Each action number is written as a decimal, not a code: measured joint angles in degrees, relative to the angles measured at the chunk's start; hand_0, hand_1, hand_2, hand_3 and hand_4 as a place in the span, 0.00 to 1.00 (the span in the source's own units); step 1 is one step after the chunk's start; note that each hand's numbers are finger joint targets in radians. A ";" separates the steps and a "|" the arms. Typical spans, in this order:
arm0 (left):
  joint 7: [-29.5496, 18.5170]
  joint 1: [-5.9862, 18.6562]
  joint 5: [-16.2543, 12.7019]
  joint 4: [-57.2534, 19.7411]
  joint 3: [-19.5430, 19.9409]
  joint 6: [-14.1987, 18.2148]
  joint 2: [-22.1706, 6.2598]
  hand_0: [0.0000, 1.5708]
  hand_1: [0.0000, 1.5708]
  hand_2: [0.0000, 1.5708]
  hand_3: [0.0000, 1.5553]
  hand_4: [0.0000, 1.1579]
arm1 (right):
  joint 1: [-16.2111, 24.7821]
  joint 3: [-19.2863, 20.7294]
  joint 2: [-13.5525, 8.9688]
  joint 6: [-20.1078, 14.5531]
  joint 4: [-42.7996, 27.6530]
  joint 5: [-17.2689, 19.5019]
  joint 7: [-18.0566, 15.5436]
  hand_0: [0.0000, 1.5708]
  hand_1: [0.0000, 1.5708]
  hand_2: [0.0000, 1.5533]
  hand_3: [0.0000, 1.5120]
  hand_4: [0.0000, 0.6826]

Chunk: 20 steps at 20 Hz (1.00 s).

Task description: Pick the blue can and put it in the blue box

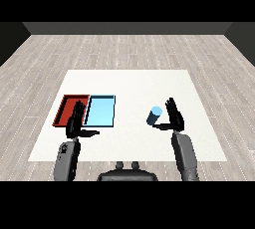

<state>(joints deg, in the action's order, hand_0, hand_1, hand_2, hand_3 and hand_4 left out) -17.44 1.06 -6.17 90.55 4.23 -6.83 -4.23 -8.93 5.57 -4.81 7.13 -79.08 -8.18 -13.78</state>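
— Where's the blue can [155, 115] from where you stand?

— On the white table [134, 81], right of the middle, upright, its pale blue top showing. It stands well apart from both trays.

— And the right hand [175, 117]?

— Just beside the can, on its right side. The fingers point up and away, straight, and the thumb reaches out toward the can's base. It's spread wide, not curled round anything. I can't tell whether the thumb actually touches the can; they're very close.

— So the can isn't held?

— No, it stands on the table by itself as far as I can see.

— What about the trays?

— They lie side by side on the left half of the table. The red tray [64, 107] is the outer one, further left, and the light blue tray [102, 111] sits right against it, nearer the middle.

— And the left hand [76, 121]?

— It's raised at the near edge of the trays, about where the two meet, overlapping the red one from my angle. Fingers straight and pointing up, thumb sticking out to the right, toward the near left corner of the light blue tray. Nothing in it.

— The forearms?

— Both grey forearms come in from the near side, one under each hand.
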 measured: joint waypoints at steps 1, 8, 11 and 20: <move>0.74 1.09 0.08 -0.13 -0.07 0.52 0.20 0.00 0.00 0.00 0.00 0.00 | 0.48 -0.01 0.08 -0.03 -0.19 -0.09 0.08 0.00 0.00 0.00 0.00 0.00; -0.12 0.01 -0.43 -0.07 0.10 -0.47 0.22 0.00 0.00 0.00 0.00 0.00 | -4.39 1.81 0.29 -1.25 8.21 -0.35 -1.66 0.00 0.00 0.00 0.00 0.00; 0.03 -0.09 -0.97 0.04 0.16 -0.75 0.42 0.00 0.00 0.00 0.00 0.00 | -6.56 2.92 -0.28 0.24 14.33 -0.98 -4.65 0.00 0.00 0.00 0.00 0.00; 0.74 -0.41 -1.19 1.19 0.16 -0.25 0.80 0.00 0.00 0.00 0.00 0.00 | -11.33 4.02 -0.75 1.23 24.61 -1.90 -7.19 0.00 0.00 0.00 0.00 0.00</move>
<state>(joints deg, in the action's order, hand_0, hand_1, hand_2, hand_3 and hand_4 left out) -16.70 0.64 -7.36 91.74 4.39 -7.08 -3.42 -20.26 9.60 -5.55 8.36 -54.47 -10.09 -20.98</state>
